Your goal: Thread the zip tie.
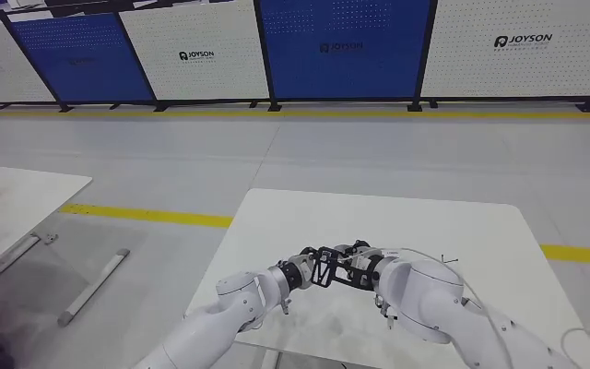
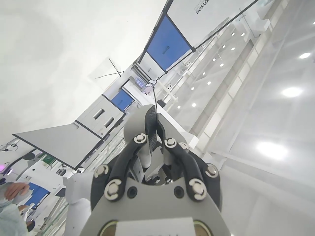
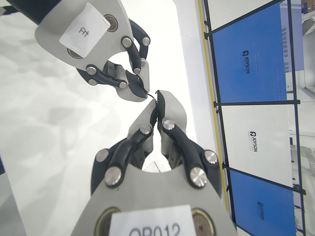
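Note:
Both arms meet above the middle of the white table (image 1: 415, 221). My left gripper (image 2: 154, 111) is shut on a thin black zip tie (image 2: 154, 94), whose strand sticks out past its fingertips. In the right wrist view, my right gripper (image 3: 157, 98) is shut, with a short black tip of the zip tie (image 3: 157, 91) showing at its fingertips. The left gripper (image 3: 142, 92) faces it tip to tip, and a short curved piece of strand crosses the small gap between them. From above, the left gripper (image 1: 330, 267) and right gripper (image 1: 350, 270) almost touch.
A small dark tie (image 1: 449, 260) shows near the right arm. Blue and white panels (image 1: 346, 46) stand beyond a yellow floor line (image 1: 147, 215). Another table (image 1: 28, 198) is at the left.

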Robot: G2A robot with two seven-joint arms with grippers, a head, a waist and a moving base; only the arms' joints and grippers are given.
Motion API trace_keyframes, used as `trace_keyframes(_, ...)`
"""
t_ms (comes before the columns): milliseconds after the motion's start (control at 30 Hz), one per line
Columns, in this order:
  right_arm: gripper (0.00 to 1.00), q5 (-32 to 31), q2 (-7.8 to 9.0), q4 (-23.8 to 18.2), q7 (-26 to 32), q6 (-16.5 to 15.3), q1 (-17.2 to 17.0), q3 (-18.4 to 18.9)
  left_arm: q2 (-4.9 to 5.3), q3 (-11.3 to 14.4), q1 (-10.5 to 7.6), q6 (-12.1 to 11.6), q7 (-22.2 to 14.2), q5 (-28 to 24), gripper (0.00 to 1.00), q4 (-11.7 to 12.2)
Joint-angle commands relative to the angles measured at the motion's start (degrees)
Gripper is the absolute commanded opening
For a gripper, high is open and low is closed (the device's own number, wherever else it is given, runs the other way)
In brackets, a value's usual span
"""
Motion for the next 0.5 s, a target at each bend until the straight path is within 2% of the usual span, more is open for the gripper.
trace_keyframes(0,0.0,0.0,0.0,0.0,0.0,0.0,0.0,0.0,-0.08,-0.1,0.1,0.3,-0.2,0.2,0.0,-0.1)
trace_keyframes(233,0.0,-1.2,0.01,0.2,-1.5,0.0,-1.4,0.5,-0.3,-0.3,0.55,0.5,-0.4,0.9,0.0,-0.5)
trace_keyframes(267,0.21,-1.2,0.02,0.1,-1.7,0.0,-1.5,0.6,-0.33,-0.3,0.62,0.5,-0.4,1.1,0.0,-0.5)
trace_keyframes(333,0.71,-1.1,0.08,0.0,-1.8,0.0,-1.8,0.9,-0.36,-0.4,0.71,0.5,-0.3,1.3,0.0,-0.6)
trace_keyframes(367,0.9,-1.0,0.16,-0.1,-1.8,0.0,-1.9,1.0,-0.39,-0.4,0.76,0.5,-0.1,1.6,0.0,-0.6)
trace_keyframes(400,0.99,-1.0,0.24,-0.3,-1.9,0.0,-2.0,1.2,-0.41,-0.6,0.81,0.3,0.1,1.9,0.0,-0.6)
trace_keyframes(467,1.0,-1.0,0.54,-0.6,-2.0,0.0,-2.6,2.0,-0.49,-0.8,1.05,-0.7,0.7,2.9,0.0,-0.8)
